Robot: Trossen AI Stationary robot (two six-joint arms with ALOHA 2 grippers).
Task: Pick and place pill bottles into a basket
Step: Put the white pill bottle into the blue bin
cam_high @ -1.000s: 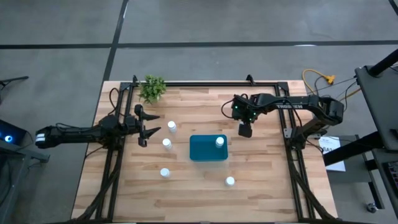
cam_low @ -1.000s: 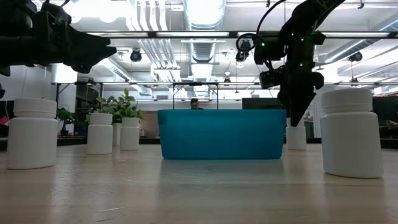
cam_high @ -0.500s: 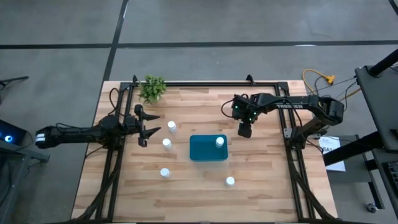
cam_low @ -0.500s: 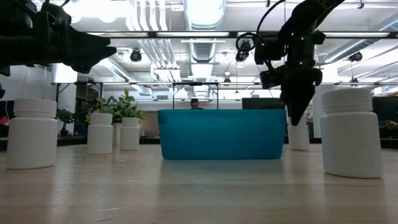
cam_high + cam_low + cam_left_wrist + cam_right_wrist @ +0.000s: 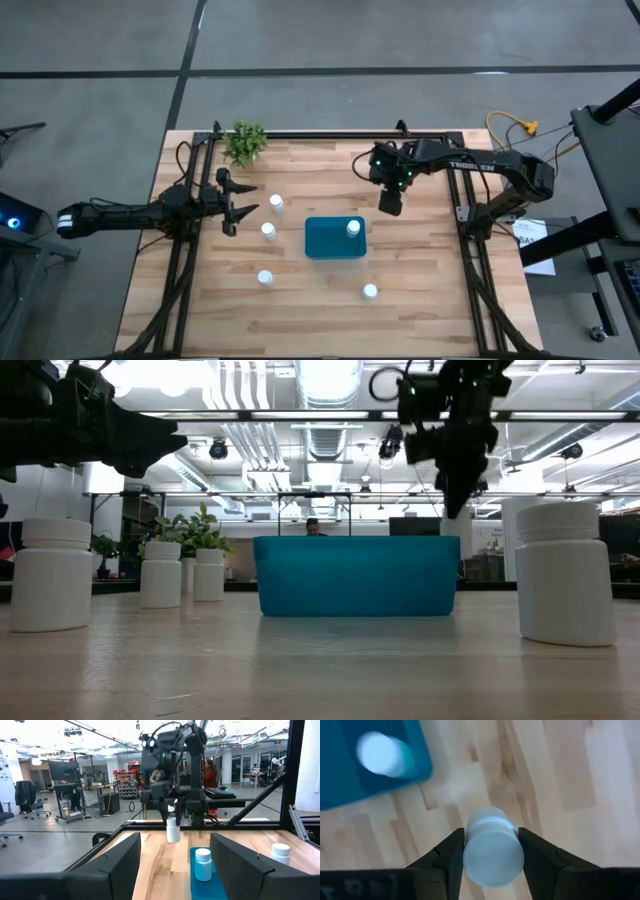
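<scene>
Now, the call from the table:

Right gripper: clamping a tiny white cylindrical pill bottle between its two dark fingers, hanging it in the air off the far right corner of the small teal-blue rectangular basket.

Carried bottle's axis: standing upright under the jaws, cap up toward the wrist, as the left wrist view is showing.

Key relation: basket lying toward the table's middle and slightly nearer the front edge from the held bottle; rim sitting level with the bottle's middle in the low view, so looking in need of more lift before a sideways carry, then a drop.

Already inside: one white bottle standing in the basket's right end, so aiming for the open left part seems wiser.

Nearer arm: right, plainly; left gripper waiting with jaws spread apart, well left of the basket.

Still on the light wooden table: four white bottles, two near the left gripper, one front left, one front right.

Change from a second ago: bottle now lifted off the wood, gripper risen and shifted slightly back; everything else sitting as before.
</scene>
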